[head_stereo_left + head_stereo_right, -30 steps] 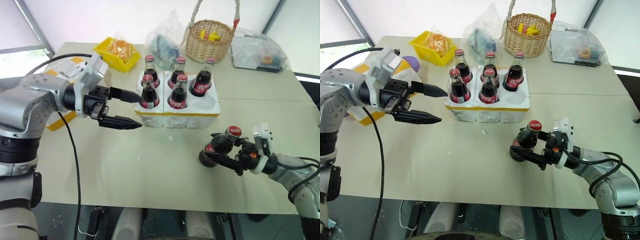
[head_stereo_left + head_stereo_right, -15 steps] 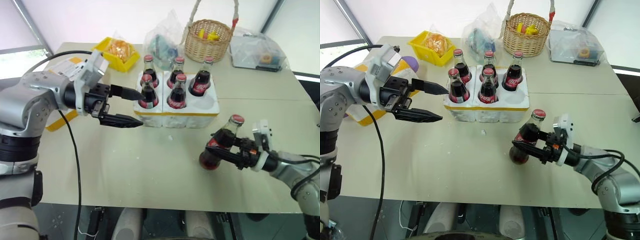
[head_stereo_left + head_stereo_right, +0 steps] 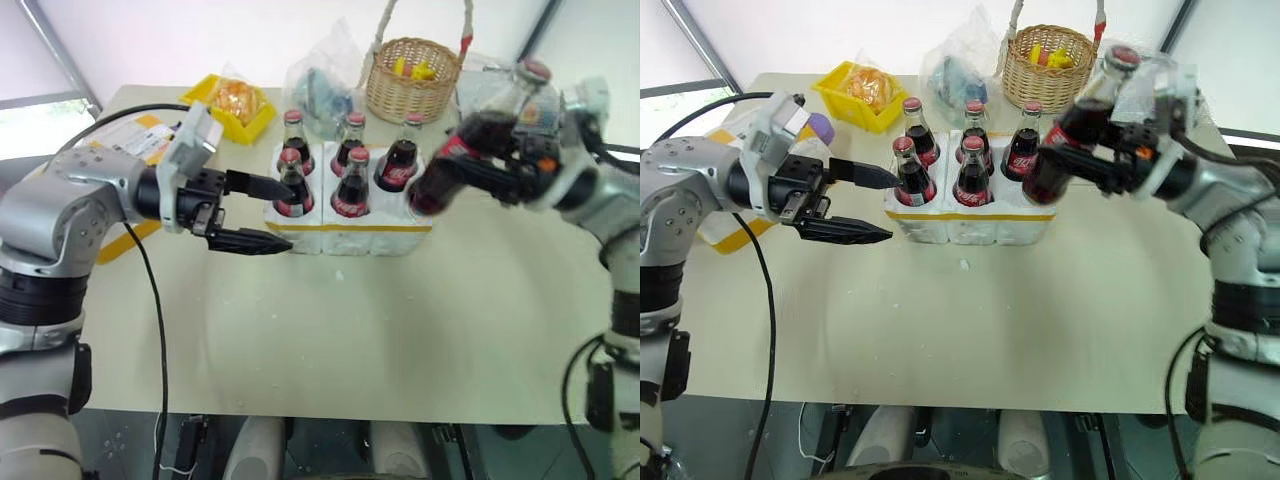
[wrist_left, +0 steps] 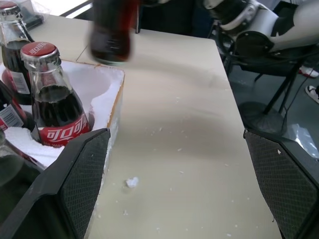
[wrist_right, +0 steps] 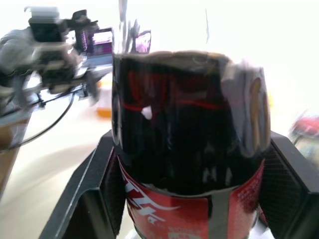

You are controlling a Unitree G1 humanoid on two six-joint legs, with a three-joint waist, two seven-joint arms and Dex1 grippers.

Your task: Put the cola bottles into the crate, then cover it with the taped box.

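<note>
Right gripper (image 3: 1095, 160) clamped on a tilted cola bottle (image 3: 1075, 125) held above the crate (image 3: 970, 215), five bottles (image 3: 969, 175) standing in its wells, front right well empty, left gripper (image 3: 872, 205) with fingers spread wide beside the crate, taped box (image 3: 125, 140) behind it.

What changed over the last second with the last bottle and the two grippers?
The right gripper closed on the sixth cola bottle, standing on the table, and lifted it up toward the crate. The left gripper stayed open beside the crate; the five seated bottles stayed put.
</note>
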